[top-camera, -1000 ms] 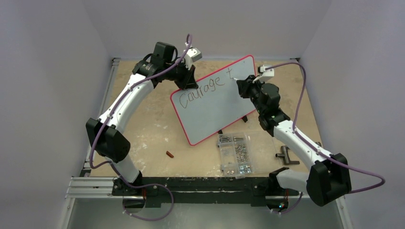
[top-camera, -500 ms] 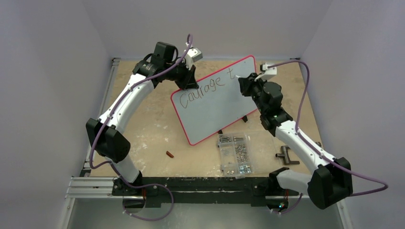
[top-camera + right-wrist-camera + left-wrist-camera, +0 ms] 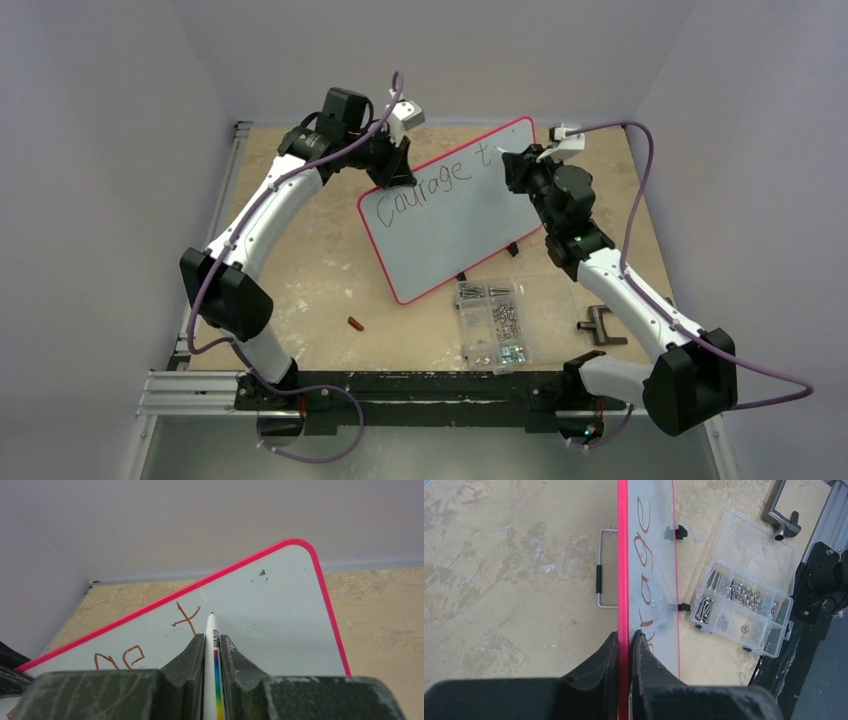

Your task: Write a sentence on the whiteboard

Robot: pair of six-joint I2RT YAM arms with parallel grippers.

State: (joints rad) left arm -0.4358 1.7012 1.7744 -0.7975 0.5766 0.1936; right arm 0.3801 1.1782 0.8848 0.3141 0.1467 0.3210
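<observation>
The whiteboard [image 3: 450,222] with a pink-red rim stands tilted on the table's far half. The sentence [image 3: 430,185] on it reads "Courage t". My left gripper [image 3: 392,178] is shut on the board's upper left rim [image 3: 622,580], one finger on each face. My right gripper [image 3: 515,165] is shut on a white marker [image 3: 212,645] with a rainbow stripe. The marker's tip sits just right of the "t" [image 3: 187,619], at or very near the board's face [image 3: 270,615]; I cannot tell whether it touches. Letters "ge" [image 3: 120,657] show at lower left.
A clear compartment box of screws [image 3: 492,322] lies near the board's lower corner, also in the left wrist view [image 3: 744,605]. A metal T-handle tool [image 3: 598,327] lies at right. A small red-brown piece [image 3: 355,323] lies on the table. A wire handle [image 3: 601,582] lies behind the board.
My right gripper with the marker has shifted slightly right and up along the board, past the "t". The left arm and the board have not moved.
</observation>
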